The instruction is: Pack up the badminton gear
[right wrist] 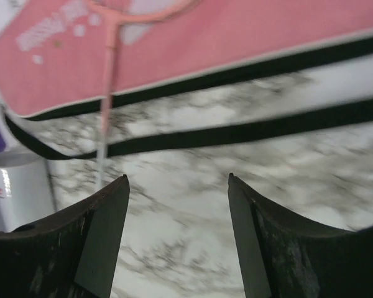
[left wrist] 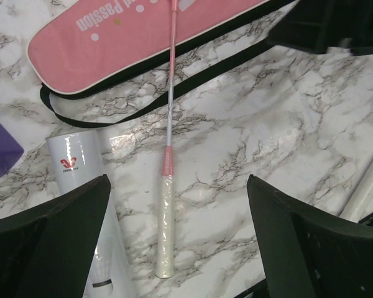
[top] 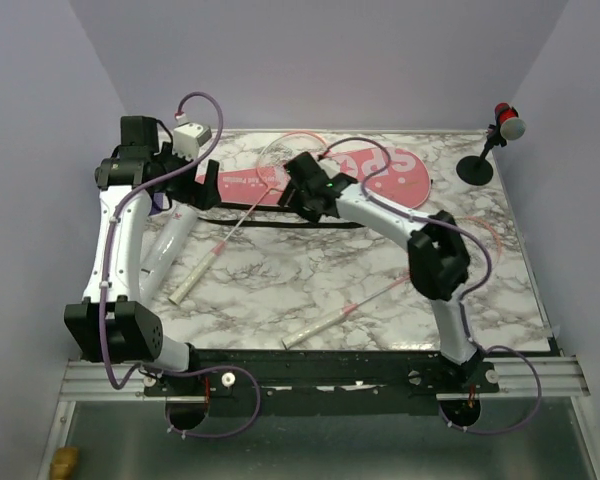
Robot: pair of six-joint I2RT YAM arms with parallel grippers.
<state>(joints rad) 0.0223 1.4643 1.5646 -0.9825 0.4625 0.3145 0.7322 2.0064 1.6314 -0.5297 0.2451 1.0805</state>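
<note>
Overhead, 2 wrists, common racket bag (top: pixel 405 180)

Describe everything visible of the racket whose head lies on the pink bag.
The racket is thin: pink frame, shaft pink then pale, pink collar, white handle that looks film-wrapped. It lies flat and ungripped, head on the pink bag, shaft crossing the black strap, handle on the marble table beside the white tube, apart from it.
</note>
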